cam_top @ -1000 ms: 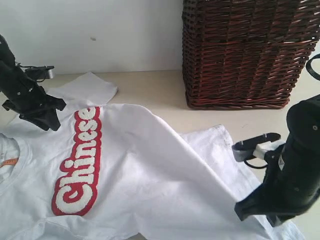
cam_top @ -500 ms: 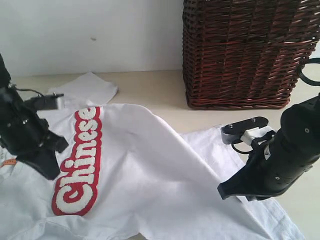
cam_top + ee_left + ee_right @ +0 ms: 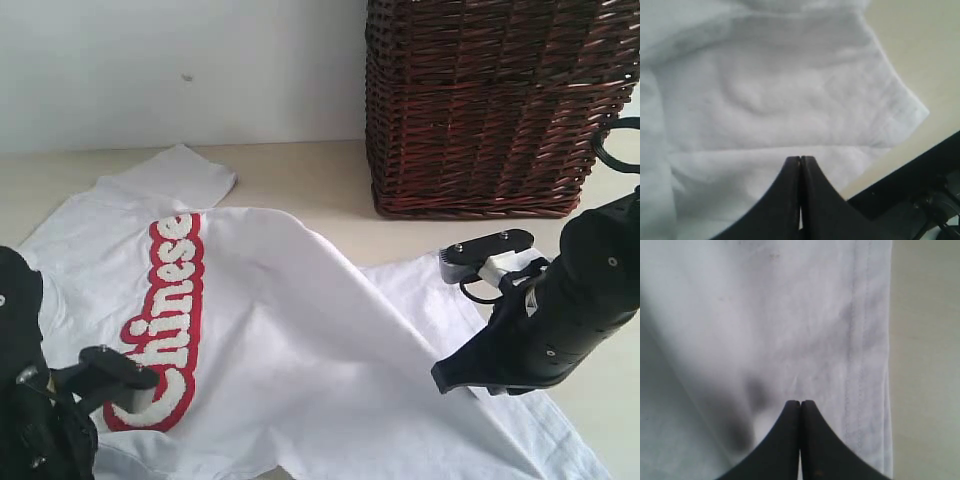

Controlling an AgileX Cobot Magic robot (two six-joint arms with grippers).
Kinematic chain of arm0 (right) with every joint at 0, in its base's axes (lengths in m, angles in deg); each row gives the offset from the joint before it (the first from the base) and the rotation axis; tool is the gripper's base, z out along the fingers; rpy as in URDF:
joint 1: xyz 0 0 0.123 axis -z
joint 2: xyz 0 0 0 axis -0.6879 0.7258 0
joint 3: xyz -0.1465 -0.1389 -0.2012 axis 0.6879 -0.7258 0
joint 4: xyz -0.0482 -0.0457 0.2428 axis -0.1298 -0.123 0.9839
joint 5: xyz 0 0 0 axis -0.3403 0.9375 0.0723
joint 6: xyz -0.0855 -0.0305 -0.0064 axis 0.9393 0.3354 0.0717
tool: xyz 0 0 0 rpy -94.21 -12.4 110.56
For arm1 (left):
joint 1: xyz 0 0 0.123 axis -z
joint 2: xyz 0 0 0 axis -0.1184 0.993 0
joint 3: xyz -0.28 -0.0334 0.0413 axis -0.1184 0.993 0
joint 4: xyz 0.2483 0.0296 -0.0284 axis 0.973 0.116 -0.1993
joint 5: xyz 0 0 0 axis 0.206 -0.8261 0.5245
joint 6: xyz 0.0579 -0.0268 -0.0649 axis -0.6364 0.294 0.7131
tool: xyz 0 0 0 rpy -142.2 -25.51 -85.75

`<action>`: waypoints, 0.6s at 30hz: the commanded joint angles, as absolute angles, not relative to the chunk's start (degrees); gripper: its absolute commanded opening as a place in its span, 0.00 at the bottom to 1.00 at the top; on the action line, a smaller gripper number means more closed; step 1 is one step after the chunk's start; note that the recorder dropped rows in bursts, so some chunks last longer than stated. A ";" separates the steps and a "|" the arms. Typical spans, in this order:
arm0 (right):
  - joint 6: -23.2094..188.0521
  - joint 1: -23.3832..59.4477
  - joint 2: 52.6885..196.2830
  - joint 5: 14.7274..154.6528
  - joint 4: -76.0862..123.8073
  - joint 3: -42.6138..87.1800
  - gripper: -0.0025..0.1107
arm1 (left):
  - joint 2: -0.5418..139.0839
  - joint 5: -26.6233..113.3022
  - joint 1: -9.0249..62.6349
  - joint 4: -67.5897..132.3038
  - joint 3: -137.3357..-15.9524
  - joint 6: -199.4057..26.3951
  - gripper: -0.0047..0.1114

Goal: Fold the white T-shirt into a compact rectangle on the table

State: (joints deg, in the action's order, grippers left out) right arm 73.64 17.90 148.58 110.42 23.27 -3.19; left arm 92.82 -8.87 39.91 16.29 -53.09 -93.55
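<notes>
Ok, L gripper [image 3: 800, 159] just swung from far shoulder to near edge, jaws now pressed together over white T-shirt [image 3: 300, 340]; can't tell if cloth's caught. R gripper [image 3: 800, 402] jaws likewise closed, by hem [image 3: 860, 340]. Shirt's spread on table [image 3: 300, 170], unfolded, so prob. first-fold setup.

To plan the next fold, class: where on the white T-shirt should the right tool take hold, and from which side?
Probably the stitched hem of the white T-shirt, close beside the right tool. Come in from the table side: there the edge lies flat and straight on the surface, so the tool could slide under it and pinch.
</notes>
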 commanded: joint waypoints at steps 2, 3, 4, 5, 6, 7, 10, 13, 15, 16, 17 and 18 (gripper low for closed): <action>74.14 18.14 148.65 109.75 23.18 -2.84 0.02 | 97.60 -8.56 42.40 16.69 -52.19 -92.34 0.04; 74.14 18.14 148.65 109.86 23.18 -2.84 0.02 | 98.52 -8.69 43.32 16.69 -52.19 -92.34 0.04; 74.14 18.14 148.65 109.86 23.18 -2.84 0.02 | 99.35 -8.69 44.38 16.69 -52.19 -92.34 0.04; 74.14 18.14 148.65 109.86 23.18 -2.84 0.02 | 99.96 -8.58 45.32 16.69 -52.19 -92.34 0.04; 74.14 18.14 148.65 109.86 23.18 -2.84 0.02 | 100.66 -8.31 46.46 16.66 -52.19 -92.34 0.04; 74.14 18.14 148.65 109.86 23.18 -2.84 0.02 | 101.30 -7.95 47.59 16.41 -52.19 -92.34 0.04; 74.14 18.14 148.65 109.86 23.18 -2.84 0.02 | 102.68 -7.75 50.39 14.30 -52.19 -93.29 0.04; 74.14 18.14 148.65 109.98 23.18 -2.84 0.02 | 102.72 -7.86 52.32 10.54 -52.19 -96.31 0.04; 74.14 18.14 148.65 109.98 23.18 -2.84 0.02 | 102.72 -7.86 53.48 5.50 -52.19 -100.77 0.04; 74.14 18.14 148.65 109.98 23.18 -2.84 0.02 | 102.72 -7.74 54.07 2.68 -52.19 -103.09 0.04; 74.14 18.14 148.65 109.98 23.18 -2.84 0.02 | 102.72 -7.43 54.53 0.13 -52.19 -105.45 0.04; 74.14 18.14 148.65 109.98 23.18 -2.84 0.02 | 102.72 -7.14 54.88 -1.50 -52.19 -106.99 0.04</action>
State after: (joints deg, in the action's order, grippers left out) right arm 73.64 17.90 148.58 110.34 23.27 -3.19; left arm 102.22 -11.04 53.53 5.08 -52.58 -101.81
